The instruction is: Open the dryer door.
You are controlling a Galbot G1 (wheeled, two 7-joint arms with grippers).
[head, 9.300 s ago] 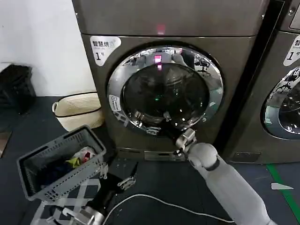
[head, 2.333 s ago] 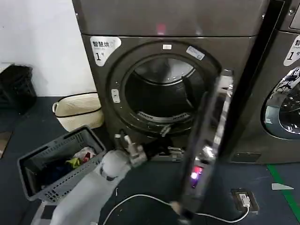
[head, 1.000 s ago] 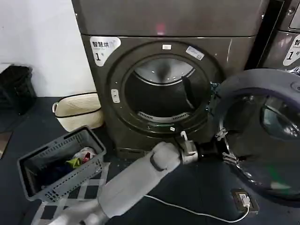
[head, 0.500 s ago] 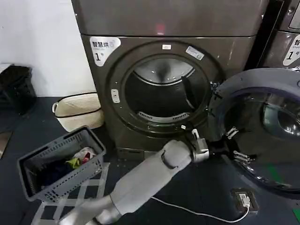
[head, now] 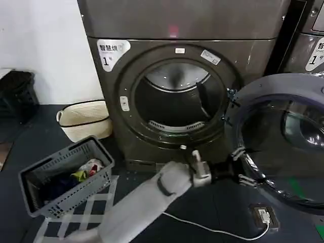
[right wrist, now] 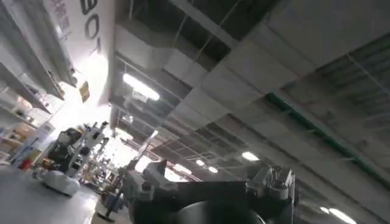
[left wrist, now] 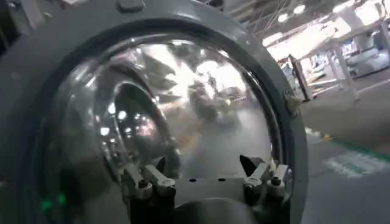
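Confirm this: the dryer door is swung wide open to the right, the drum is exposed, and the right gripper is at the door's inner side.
One thing is wrong: it is the left gripper, not the right, at the inner side of the door. The head view shows the left arm reaching across from the lower left to it. The rest holds: the door is swung open to the right and the drum is exposed.

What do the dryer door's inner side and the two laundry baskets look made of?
Dryer door: matte grey rim, probably plastic; centre a clear reflective bowl, glass or clear plastic. Grey basket: moulded plastic, slotted walls. Cream basket: looks woven, perhaps rope or wicker. Left gripper is at the door.
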